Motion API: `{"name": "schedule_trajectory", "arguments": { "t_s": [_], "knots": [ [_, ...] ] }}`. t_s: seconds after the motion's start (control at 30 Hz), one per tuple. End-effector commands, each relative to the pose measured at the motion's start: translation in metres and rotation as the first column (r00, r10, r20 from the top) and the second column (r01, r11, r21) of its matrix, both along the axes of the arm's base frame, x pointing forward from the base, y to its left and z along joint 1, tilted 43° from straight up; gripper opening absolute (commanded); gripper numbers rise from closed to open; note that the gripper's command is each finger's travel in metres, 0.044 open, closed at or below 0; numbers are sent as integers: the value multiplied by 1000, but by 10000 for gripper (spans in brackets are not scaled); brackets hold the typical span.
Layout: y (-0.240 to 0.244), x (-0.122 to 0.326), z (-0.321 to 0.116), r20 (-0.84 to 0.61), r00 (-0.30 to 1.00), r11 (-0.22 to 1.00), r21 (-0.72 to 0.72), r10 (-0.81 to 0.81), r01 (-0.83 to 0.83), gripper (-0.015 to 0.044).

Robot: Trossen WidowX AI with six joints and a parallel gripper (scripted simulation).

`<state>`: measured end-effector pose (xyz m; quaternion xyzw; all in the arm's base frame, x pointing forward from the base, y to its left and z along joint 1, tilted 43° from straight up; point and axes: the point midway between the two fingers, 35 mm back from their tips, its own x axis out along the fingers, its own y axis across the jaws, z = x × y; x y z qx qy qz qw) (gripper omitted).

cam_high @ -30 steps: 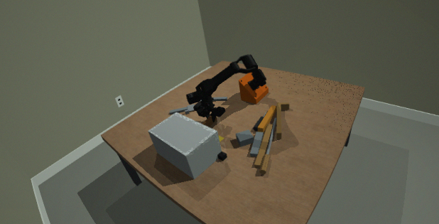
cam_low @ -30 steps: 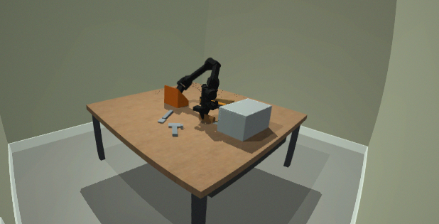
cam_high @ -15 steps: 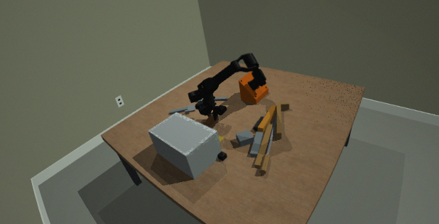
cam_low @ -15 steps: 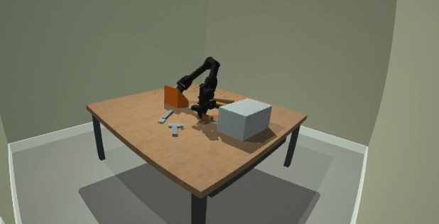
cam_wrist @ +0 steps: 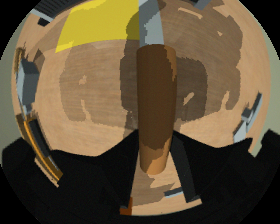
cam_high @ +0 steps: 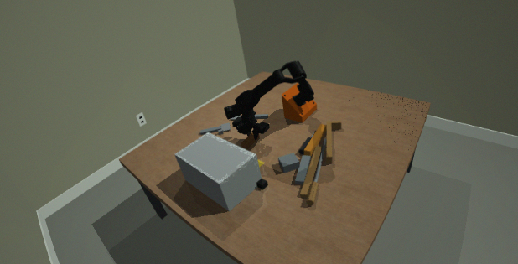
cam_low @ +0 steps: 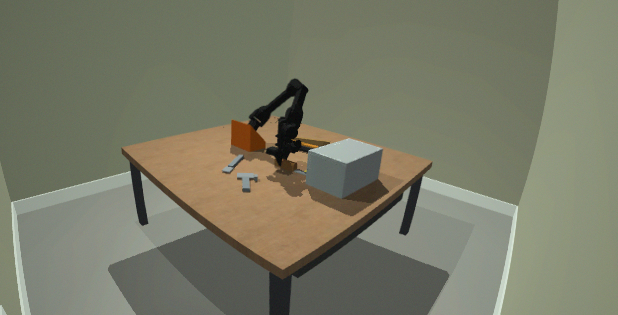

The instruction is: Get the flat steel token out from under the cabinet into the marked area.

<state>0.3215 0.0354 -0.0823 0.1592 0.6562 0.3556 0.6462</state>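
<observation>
Steel token: not visible in any view; presumably beneath the cabinet, lower centre in the top view, though impossible to confirm from here. Gripper: partly open, fingers closed on the brown handle of a tool. In the wrist view, held by the near end, low centre, with the length running up the frame; probably so held to keep the fingers outside while giving reach into the low gap. Grey blade pointing towards the cabinet, beyond the handle at top centre of the wrist view; far end out of frame, so entry beneath cannot be verified. Alongside the blade, at upper left, the yellow marked area, apparently placed in front to receive whatever comes out. Judged early in retrieval: to draw the token out, likely needs low, level travel, then a sideways sweep. Possible fault: pushing deeper instead of hooking.
</observation>
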Motion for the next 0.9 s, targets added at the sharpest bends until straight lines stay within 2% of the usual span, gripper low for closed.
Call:
{"name": "schedule_trajectory", "arguments": {
  "t_s": [0.0,0.87],
  "knots": [
    [-1,-6,-1,-2,1000,1000,1,2,-2,0],
    [-10,-36,-5,-4,1000,1000,0,2,-2,0]
  ]
}}
